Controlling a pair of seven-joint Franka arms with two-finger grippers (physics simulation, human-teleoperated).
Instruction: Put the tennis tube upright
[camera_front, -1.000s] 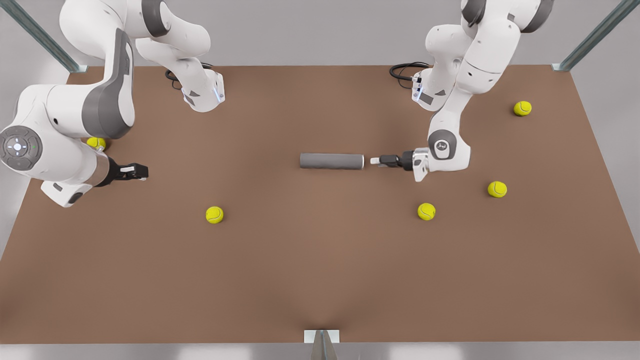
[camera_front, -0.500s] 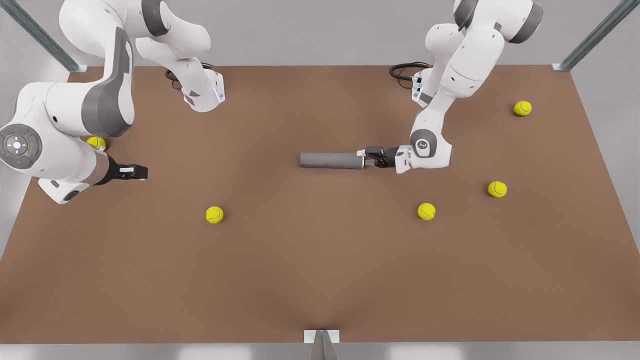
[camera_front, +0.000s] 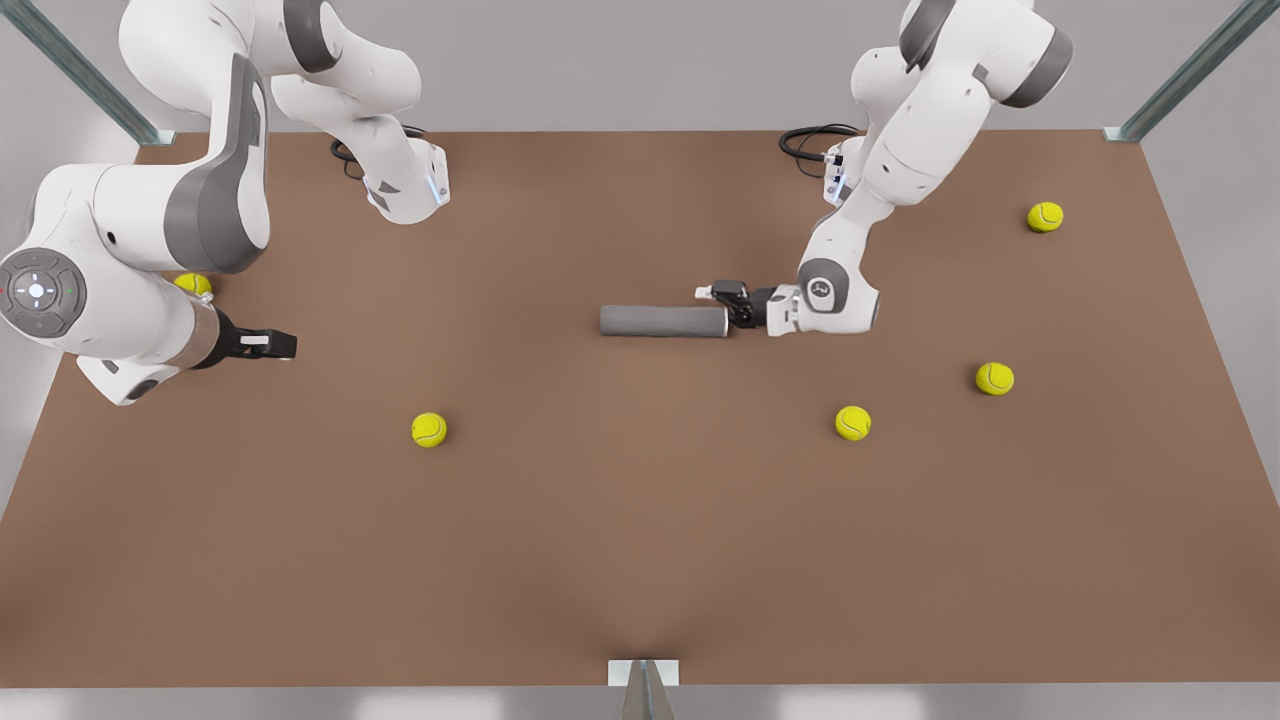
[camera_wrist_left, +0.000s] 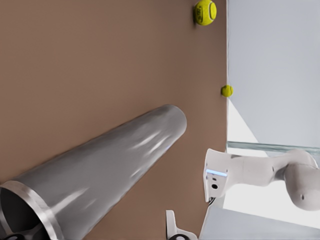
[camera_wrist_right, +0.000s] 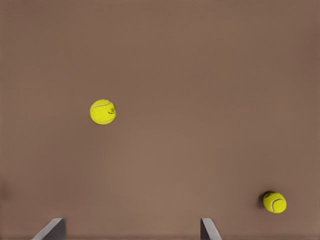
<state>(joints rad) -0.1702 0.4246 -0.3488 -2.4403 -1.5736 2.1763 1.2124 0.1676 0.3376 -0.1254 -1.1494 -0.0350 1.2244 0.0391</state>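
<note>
1. Nearest the front camera, one tennis ball (camera_front: 429, 429) is lying on the tabletop (camera_front: 640, 560) at 8 o'clock from the tennis tube (camera_front: 662, 321). A second ball (camera_front: 853, 422) is lying at 4 o'clock and a third ball (camera_front: 995, 378) at 3 o'clock. If the tube gets away while it is being tipped up, it is likely to roll down among them.
2. The tube is lying flat at the middle of the tabletop, along the 9-to-3 line. Its silvery rim is pointing to 3 o'clock. Being round and smooth, it is resting on a thin line of contact, so a sideways nudge could set it rolling toward 12 or 6.
3. The left gripper (camera_front: 718, 305) is sitting right at the rim end, reaching in from 3 o'clock. I cannot tell whether it is clamping the tube. A hold this close to the end is risking the long body swinging, twisting or sliding free during the lift.
4. The right gripper (camera_front: 280, 343) is waiting well apart at 9 o'clock. Its fingers (camera_wrist_right: 52, 229) are spread wide and holding nothing. From there it is offering no support if the tube topples once it is stood on end.
</note>
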